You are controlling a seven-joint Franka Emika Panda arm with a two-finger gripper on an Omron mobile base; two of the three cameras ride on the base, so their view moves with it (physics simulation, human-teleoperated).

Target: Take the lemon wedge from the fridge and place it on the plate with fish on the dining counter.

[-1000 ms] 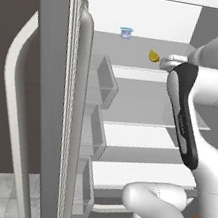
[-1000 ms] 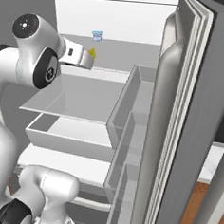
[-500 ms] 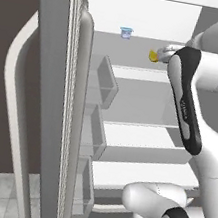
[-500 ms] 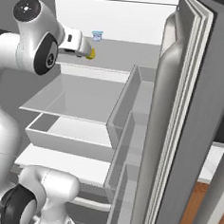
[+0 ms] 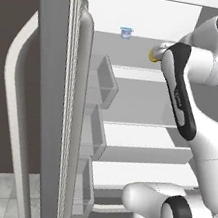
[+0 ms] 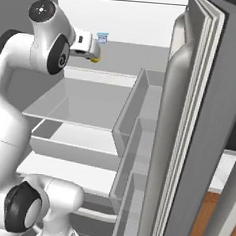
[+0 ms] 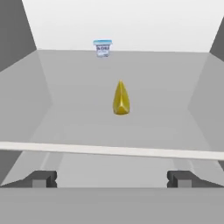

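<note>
The step in hand is the reach into the fridge (image 5: 52, 96) for the lemon wedge (image 7: 120, 99); nothing is grasped yet, and the carry to the plate on the dining counter lies well ahead. In the hand view the gripper (image 7: 112, 178) looks level along an upper glass shelf (image 7: 112, 150), with its two dark fingertips (image 7: 41, 178) set wide apart and nothing between them. The wedge stands on that shelf straight ahead of the fingers, roughly centred on the gap between them and beyond the shelf's pale front edge, its narrow end up. Further ahead, at the back wall and slightly to the left of the wedge's line, sits a small pale blue cup (image 7: 103, 47), well apart from the wedge. From the left base view the wedge (image 5: 154, 55) shows just at the end of the hand, and in the right base view it (image 6: 95, 59) peeks out below the hand's tip, so the fingers are judged to be near it but not yet around it. The next move calls for a straight advance over the shelf edge until the wedge sits between the fingers, keeping them spread until then, and then a gentle close on so small and tapered a piece, which could slip or tip if it is nudged first.
</note>
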